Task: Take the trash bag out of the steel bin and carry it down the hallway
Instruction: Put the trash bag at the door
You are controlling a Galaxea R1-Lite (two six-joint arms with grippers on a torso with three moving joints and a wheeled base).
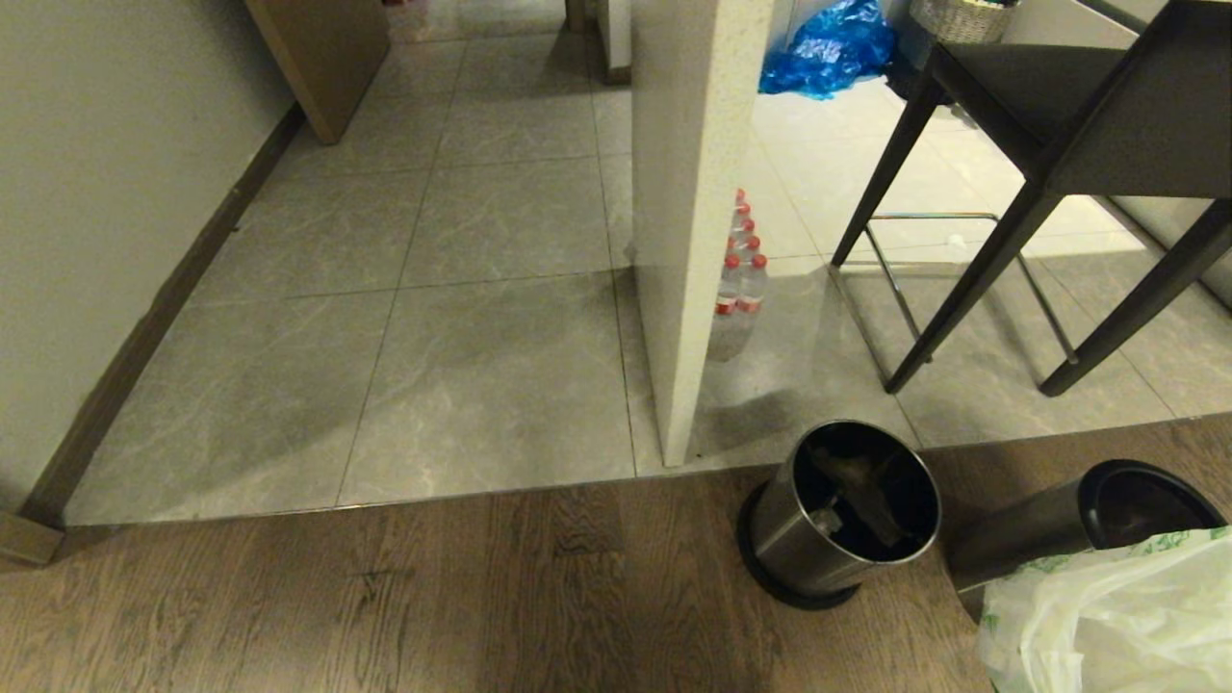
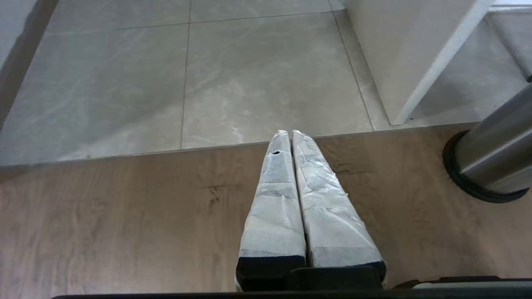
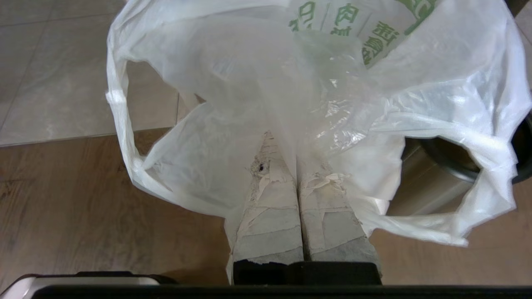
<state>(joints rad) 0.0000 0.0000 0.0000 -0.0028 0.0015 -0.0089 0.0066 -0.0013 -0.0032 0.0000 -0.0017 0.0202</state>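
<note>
With the bag (image 3: 316, 108) already out of the bin (image 1: 1035, 534) and pinched in our right gripper (image 3: 296, 160) just beside it, left gripper (image 2: 289, 133) pressed together and empty, we judge the carry begins: next, drive onto the hallway (image 1: 462, 289) tiles.

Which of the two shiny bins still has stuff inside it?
The steel bin nearer the white pillar: dark scraps lie at its bottom. The other bin, on the right behind the trash bag, shows only a dark inside.
</note>
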